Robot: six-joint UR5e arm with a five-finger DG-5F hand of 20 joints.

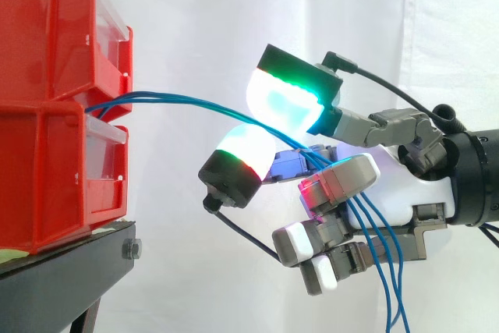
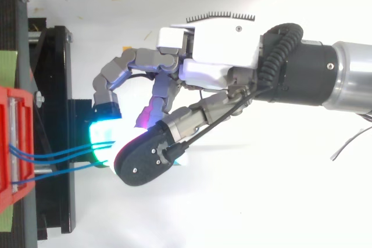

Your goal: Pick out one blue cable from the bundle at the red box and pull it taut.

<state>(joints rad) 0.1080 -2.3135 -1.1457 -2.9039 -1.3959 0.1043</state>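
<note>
Two red bins (image 1: pixel 47 115) are stacked on a black stand (image 1: pixel 62 271) at the left. Several thin blue cables (image 1: pixel 179 101) come out between the bins and run right in a shallow arc to my hand (image 1: pixel 394 185). They pass between its two big glowing pads, the cyan-green upper one (image 1: pixel 284 103) and the white-green lower one (image 1: pixel 242 154), which close on them. Behind the pads the strands cross the palm and hang down loose. From above, the cables (image 2: pixel 58 154) leave the red bin (image 2: pixel 14 143) and end under the glowing pad of the hand (image 2: pixel 215 56).
The black stand (image 2: pixel 55 114) juts out from under the bins towards the hand. A white curtain hangs behind. Open air lies between the bins and the hand, crossed by the cables alone. A thin grey wire lies at the right edge (image 2: pixel 349 143).
</note>
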